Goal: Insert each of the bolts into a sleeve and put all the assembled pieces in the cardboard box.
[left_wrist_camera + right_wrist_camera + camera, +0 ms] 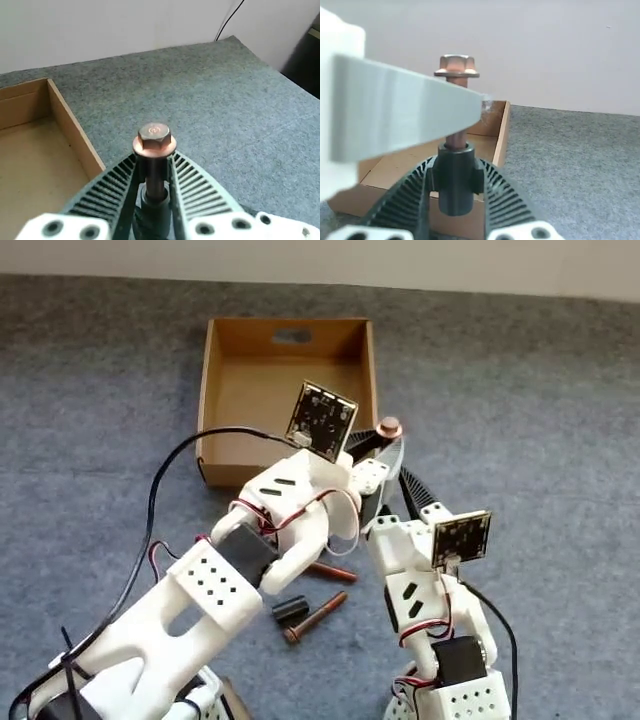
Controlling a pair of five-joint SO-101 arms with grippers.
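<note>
A copper bolt [154,138] stands upright in my left gripper [155,161], which is shut on its shank just under the head. The shank's lower end sits in the top of a black sleeve [455,175]. My right gripper [456,170] is shut on that sleeve. In the high view the bolt head [388,428] shows just right of the cardboard box [215,400], above the carpet. The box's brown side wall [75,135] is beside the pair, and its wall [501,132] stands behind them. The box looks bare inside.
On the grey carpet between the two arms lie a loose black sleeve [291,609], a bolt [316,616] beside it and another bolt [330,571] partly under the left arm. A black cable [160,490] loops left of the box.
</note>
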